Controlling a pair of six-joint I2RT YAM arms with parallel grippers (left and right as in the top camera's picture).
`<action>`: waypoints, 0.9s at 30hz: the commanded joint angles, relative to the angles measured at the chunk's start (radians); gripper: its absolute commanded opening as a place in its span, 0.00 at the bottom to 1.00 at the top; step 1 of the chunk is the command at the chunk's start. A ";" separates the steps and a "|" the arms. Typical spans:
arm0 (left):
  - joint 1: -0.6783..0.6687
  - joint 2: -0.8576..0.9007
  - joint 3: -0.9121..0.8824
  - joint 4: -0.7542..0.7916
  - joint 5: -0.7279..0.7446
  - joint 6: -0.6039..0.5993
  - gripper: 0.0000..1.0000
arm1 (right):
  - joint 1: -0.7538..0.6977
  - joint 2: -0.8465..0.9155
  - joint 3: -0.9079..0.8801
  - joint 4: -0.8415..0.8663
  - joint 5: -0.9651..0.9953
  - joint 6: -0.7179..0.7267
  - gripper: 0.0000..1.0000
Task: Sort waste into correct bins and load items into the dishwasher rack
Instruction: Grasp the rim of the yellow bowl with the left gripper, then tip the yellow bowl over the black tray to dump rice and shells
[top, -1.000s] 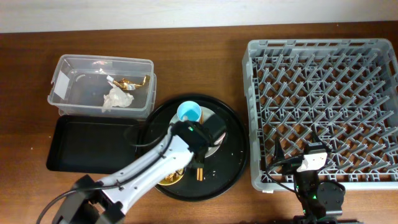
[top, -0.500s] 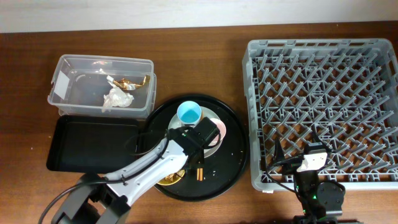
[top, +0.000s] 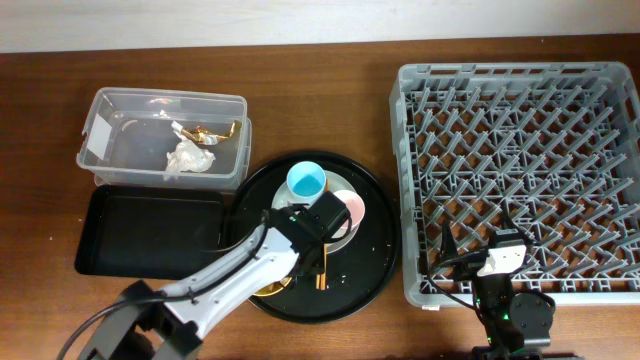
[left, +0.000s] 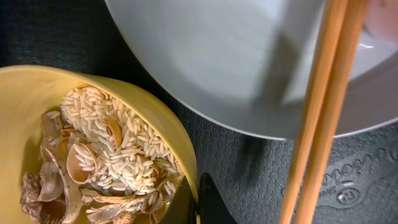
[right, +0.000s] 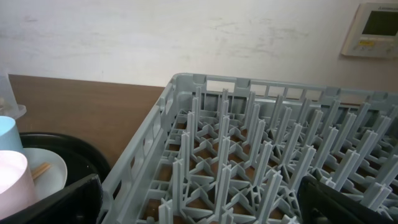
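The yellow bowl (left: 37, 106) holds rice and beige food scraps (left: 93, 162) on the big round black tray (top: 375, 255). My left gripper (left: 202, 205) is low at the bowl's right rim, its fingers close together with the rim between them. The pale plate (left: 236, 68) lies just behind and the brown chopsticks (left: 323, 118) lean on it. The light-blue cup (top: 305, 182) and pink cup (top: 352, 208) stand on the plate. My left arm (top: 320, 222) hides most of the bowl from overhead. My right gripper (right: 199, 208) is open and empty over the grey dishwasher rack (right: 249, 124).
The clear tub (top: 100, 110) at the back left holds the white napkin (top: 188, 157) and gold foil wrapper (top: 205, 131). The shallow black rectangular tray (top: 150, 235) lies in front of it. The rack (top: 520, 160) fills the right side.
My left arm has shifted slightly forward and lower over the round tray, uncovering more of the pink cup. The right arm has not moved.
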 joint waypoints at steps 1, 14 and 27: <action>0.002 -0.102 0.021 -0.003 -0.011 0.155 0.01 | 0.005 -0.006 -0.005 -0.005 0.005 0.004 0.98; 0.906 -0.394 0.058 0.000 0.532 0.626 0.01 | 0.005 -0.006 -0.005 -0.005 0.005 0.004 0.98; 1.431 -0.365 -0.230 0.375 1.174 0.822 0.00 | 0.005 -0.006 -0.005 -0.005 0.005 0.004 0.98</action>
